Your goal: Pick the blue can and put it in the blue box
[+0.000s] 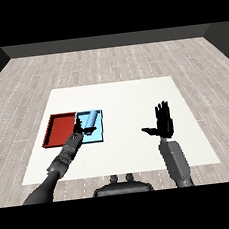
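Nearest the viewer, two grey forearms reached in from the lower corners over a white table (140, 148). The right hand (163, 122) was raised at the right, fingers straight and thumb spread, holding nothing. The left hand (80, 126) reached over the near edge of the light blue tray (100, 136); its fingers could not be made out. Just beyond, the blue can (91, 120) lay on its side inside that tray. A red tray (59, 130) lay alongside at the left.

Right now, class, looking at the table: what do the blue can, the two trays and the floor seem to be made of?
Blue can: probably metal or plastic; smooth, light blue, no label visible.
Red tray and light blue tray: likely plastic; flat, uniform colour, matte.
Floor: looks like pale grey wood planks; grain and seams show.
Table: plain matte white; material unclear.
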{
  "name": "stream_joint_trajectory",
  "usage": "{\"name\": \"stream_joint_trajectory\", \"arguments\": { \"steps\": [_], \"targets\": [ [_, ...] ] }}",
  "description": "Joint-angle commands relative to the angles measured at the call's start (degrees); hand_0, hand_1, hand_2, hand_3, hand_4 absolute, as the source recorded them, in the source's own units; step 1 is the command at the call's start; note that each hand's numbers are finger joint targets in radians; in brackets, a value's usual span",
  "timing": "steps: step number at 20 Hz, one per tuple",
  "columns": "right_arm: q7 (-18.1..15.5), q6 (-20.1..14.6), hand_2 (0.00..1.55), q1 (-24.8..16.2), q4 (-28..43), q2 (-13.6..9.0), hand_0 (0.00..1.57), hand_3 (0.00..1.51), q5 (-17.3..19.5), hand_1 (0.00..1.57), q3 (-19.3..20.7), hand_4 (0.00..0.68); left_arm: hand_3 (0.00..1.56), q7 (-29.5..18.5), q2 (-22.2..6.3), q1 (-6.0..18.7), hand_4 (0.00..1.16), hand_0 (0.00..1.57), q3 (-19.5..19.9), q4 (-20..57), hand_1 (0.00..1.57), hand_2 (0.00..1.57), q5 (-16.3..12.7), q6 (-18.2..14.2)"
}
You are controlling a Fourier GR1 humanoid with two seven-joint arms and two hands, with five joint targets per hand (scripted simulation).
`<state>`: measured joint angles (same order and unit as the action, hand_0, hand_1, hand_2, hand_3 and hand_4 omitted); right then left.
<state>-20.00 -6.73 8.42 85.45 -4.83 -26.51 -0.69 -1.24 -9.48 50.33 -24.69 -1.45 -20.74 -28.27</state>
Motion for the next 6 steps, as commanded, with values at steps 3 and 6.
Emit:
{"name": "stream_joint_trajectory", "arguments": {
  "steps": [3,6],
  "targets": [
    [-0.4,0.1,0.00,-1.6,1.3,0.3,0.00,0.00,1.4,0.00,-1.2,0.000,0.00,-11.2,-1.9,-0.9,0.00,0.00,5.1,-5.4,0.00,0.00,-3.7,-1.9],
    [1.5,1.7,0.00,0.7,0.8,-1.8,0.00,0.00,1.1,0.00,-0.7,0.000,0.00,-17.3,-3.2,-1.2,0.00,0.00,6.3,-8.9,0.00,0.00,-4.1,-1.4]
  ]
}}
